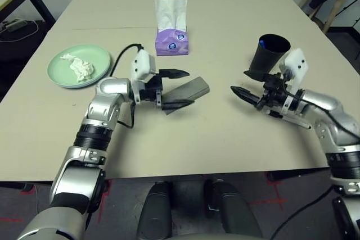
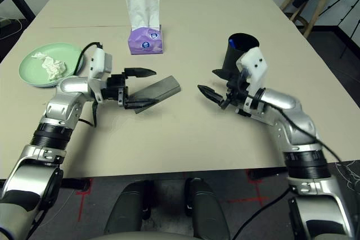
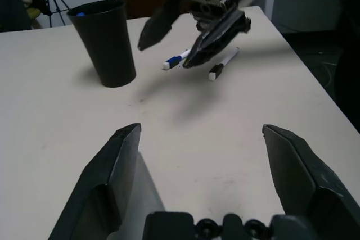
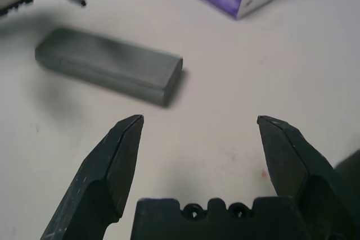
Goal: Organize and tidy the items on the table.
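Holds the left hand (image 1: 190, 87) spread and empty over the grey glasses case (image 1: 196, 89) on the surface (image 1: 180, 150), and the right hand (image 1: 238, 81) likewise spread and empty beside the black cup (image 1: 265, 55). Shows two pens (image 3: 222, 66) below the right hand, and crumpled tissue (image 1: 83, 70) on the mint green plate (image 1: 58, 74).

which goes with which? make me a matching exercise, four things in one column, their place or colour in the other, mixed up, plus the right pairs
Things:
1. cup
2. tissue box
3. glasses case
4. crumpled tissue

Places and colours:
A. on the green plate
B. black, with something blue inside
C. grey, lying on the table
D. purple, with a white tissue sticking up

Pairs: 1-B, 2-D, 3-C, 4-A
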Robot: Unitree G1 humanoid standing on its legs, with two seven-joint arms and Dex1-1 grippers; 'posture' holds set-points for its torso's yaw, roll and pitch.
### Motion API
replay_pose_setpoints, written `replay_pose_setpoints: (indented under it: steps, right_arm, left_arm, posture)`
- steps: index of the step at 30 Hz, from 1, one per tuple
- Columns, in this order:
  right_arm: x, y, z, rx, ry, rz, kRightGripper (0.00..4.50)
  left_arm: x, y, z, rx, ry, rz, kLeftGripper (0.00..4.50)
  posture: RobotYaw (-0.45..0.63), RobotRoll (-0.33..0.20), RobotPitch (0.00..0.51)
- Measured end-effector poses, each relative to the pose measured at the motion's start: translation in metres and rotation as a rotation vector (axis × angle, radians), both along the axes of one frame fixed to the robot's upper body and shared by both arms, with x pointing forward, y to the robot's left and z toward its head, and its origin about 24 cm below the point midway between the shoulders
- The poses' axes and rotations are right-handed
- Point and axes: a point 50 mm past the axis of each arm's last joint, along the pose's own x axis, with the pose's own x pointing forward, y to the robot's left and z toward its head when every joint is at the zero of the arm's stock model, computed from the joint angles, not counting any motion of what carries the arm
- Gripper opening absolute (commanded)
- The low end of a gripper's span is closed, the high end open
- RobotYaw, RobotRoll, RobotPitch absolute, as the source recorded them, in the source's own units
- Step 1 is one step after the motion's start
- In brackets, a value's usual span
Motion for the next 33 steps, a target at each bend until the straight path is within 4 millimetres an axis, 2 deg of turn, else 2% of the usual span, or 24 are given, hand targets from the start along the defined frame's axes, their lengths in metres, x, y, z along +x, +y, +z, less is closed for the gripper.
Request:
replay_pose_setpoints:
  steps: [6, 12, 20, 28, 33]
  right_arm:
    - [-0.014, -0.021, 0.019, -0.266, 0.229, 0.023, 4.50]
    - [-0.015, -0.030, 0.037, -0.448, 0.331, 0.021, 4.50]
    - [-0.012, -0.046, 0.029, -0.609, 0.480, 0.040, 4.50]
    - [-0.009, -0.051, 0.021, -0.705, 0.510, 0.026, 4.50]
    - [-0.005, -0.047, 0.018, -0.748, 0.510, 0.040, 4.50]
  left_arm:
    - [-0.007, -0.005, -0.012, -0.015, 0.015, -0.024, 4.48]
    - [-0.012, -0.010, -0.013, -0.018, 0.004, -0.057, 4.48]
    - [-0.016, -0.015, -0.020, -0.030, 0.033, -0.083, 4.48]
    - [-0.013, -0.010, -0.020, -0.084, 0.073, 0.053, 4.48]
    - [-0.012, -0.005, -0.022, -0.101, 0.100, 0.120, 4.48]
  posture:
    - [0.07, 0.000, 0.166]
    - [0.05, 0.000, 0.187]
    - [0.04, 0.000, 0.213]
    - [0.07, 0.000, 0.225]
    - [0.08, 0.000, 0.234]
